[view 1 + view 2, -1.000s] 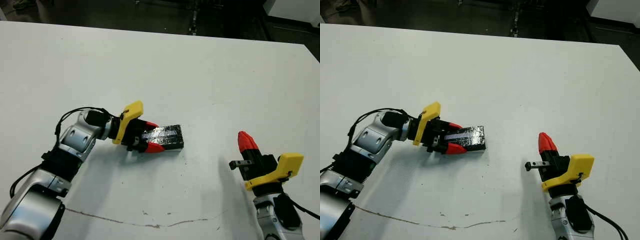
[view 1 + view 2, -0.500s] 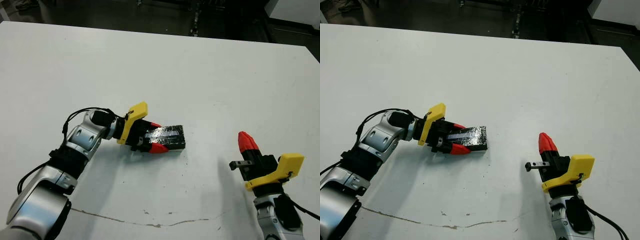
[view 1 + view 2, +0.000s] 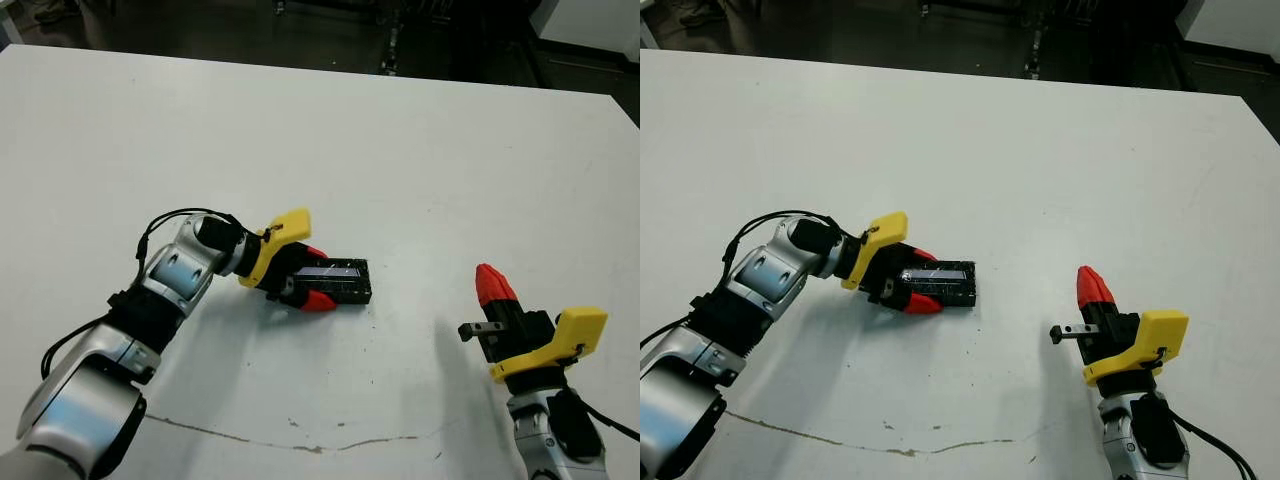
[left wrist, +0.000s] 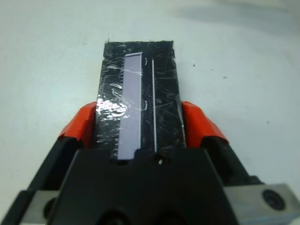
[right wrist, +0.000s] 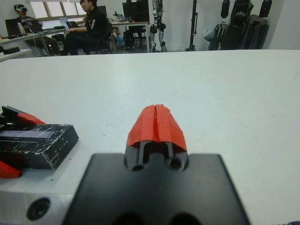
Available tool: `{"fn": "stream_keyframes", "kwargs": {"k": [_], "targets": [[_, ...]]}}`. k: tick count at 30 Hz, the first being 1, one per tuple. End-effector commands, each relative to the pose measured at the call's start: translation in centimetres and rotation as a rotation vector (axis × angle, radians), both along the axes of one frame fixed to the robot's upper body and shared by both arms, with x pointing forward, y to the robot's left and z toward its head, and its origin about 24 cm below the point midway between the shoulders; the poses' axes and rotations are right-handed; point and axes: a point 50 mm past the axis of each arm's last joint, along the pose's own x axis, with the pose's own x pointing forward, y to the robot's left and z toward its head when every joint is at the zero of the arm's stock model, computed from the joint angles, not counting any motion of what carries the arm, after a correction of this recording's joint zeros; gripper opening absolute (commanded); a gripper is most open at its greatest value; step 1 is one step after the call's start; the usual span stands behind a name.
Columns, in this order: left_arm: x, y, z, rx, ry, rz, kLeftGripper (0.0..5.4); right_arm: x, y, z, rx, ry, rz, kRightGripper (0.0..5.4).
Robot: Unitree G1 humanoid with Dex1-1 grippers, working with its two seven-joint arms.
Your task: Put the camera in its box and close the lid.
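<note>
The lid (image 3: 342, 283), a black crinkly cover with a silvery strip on top, lies on the white table left of the middle. My left gripper (image 3: 317, 277) is opening around it, one red fingertip (image 4: 78, 123) at each long side of the lid (image 4: 140, 70). The box and the camera are hidden; I cannot tell whether they sit under the lid. Well to the right, near the front edge, my right gripper (image 3: 492, 283) is shut with nothing in it, its tips (image 5: 156, 122) together. The lid (image 5: 35, 143) shows beside it in the right wrist view.
A thin dark line (image 3: 250, 436) runs across the tabletop near the front edge. The table's far edge (image 3: 320, 68) meets a dark floor. Beyond the table in the right wrist view, people (image 5: 89, 26) sit at desks among stands.
My left gripper has shifted a little to the right and turned, keeping the lid between its fingers. The right arm has not moved.
</note>
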Motion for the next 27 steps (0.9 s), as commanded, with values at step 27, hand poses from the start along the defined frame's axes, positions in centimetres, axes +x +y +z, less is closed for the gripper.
{"fn": "stream_keyframes", "kwargs": {"k": [27], "targets": [[-2.6, 4.0, -3.2, 0.03, 0.105, 0.073, 5.39, -0.1, -0.2, -0.2, -0.01, 0.013, -0.001, 0.0]]}}
